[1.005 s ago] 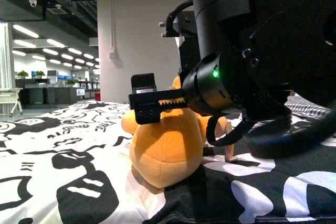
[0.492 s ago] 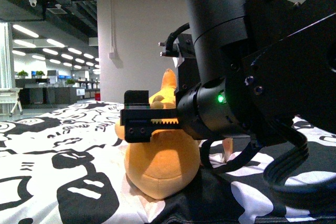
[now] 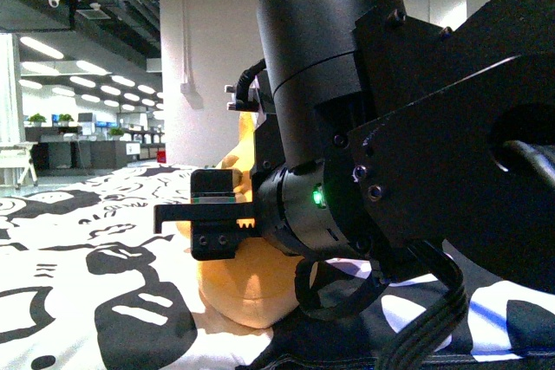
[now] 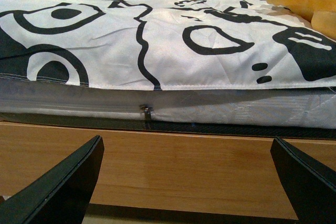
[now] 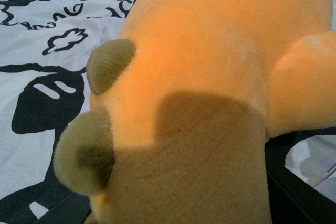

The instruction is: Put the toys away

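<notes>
The grasping step was judged to be in hand. The right gripper (image 3: 217, 218) was set close against the orange plush toy (image 3: 236, 288), which lay on the patterned bed (image 3: 78, 301). Whether it was closed on the plush could not be told, as the arm hid much of it. The left gripper (image 4: 186, 153) was spread wide and empty, low beside the mattress edge. A firm closing and a lift would be called for next. No place for putting the toy away was shown.
</notes>
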Available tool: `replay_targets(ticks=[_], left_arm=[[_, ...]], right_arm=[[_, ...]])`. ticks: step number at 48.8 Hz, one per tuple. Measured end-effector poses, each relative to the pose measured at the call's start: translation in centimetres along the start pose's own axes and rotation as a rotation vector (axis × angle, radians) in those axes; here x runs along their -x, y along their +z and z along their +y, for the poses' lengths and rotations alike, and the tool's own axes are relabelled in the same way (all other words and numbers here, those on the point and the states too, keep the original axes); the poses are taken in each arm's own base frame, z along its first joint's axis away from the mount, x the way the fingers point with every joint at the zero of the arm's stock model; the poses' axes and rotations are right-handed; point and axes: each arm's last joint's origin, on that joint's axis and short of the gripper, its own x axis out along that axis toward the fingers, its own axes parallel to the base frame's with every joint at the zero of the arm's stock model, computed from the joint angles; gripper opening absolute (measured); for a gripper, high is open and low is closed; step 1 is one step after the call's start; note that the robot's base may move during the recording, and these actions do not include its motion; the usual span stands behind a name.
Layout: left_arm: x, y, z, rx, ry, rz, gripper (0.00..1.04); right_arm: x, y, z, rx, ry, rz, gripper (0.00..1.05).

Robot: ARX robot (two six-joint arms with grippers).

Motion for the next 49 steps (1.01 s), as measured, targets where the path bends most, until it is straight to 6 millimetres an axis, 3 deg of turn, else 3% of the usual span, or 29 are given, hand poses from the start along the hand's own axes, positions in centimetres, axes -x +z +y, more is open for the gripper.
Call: replay_targets(ticks=[4, 19, 27, 32, 37, 45, 49], left_arm=[[0.0, 0.0, 0.0, 0.0, 0.0, 0.0, 0.99], [0.0, 0.0, 0.0, 0.0, 0.0, 0.0, 0.99], [0.0, 0.0, 0.0, 0.0, 0.0, 0.0, 0.99], [0.0, 0.0, 0.0, 0.0, 0.0, 0.0, 0.99], [0.0, 0.0, 0.0, 0.0, 0.0, 0.0, 0.99], [0.0, 0.0, 0.0, 0.0, 0.0, 0.0, 0.99], [0.0, 0.0, 0.0, 0.0, 0.0, 0.0, 0.99]], right_arm=[[0.0, -0.1, -0.2, -0.002, -0.007, -0.004, 0.51], [0.1, 0.7, -1.5, -0.019, -0.026, -0.031, 0.21], [0.6, 1.9, -2.4, -0.039, -0.018, -0.06, 0.19], [1.4, 3.4, -3.3, -0.051, -0.012, -0.096, 0.19], [3.3, 6.3, -4.9, -0.072, -0.007, -0.173, 0.19], [7.7, 11.4, -9.0, -0.088, -0.015, -0.315, 0.19], [9.9, 12.9, -11.2, -0.085, -0.03, -0.359, 0.19]])
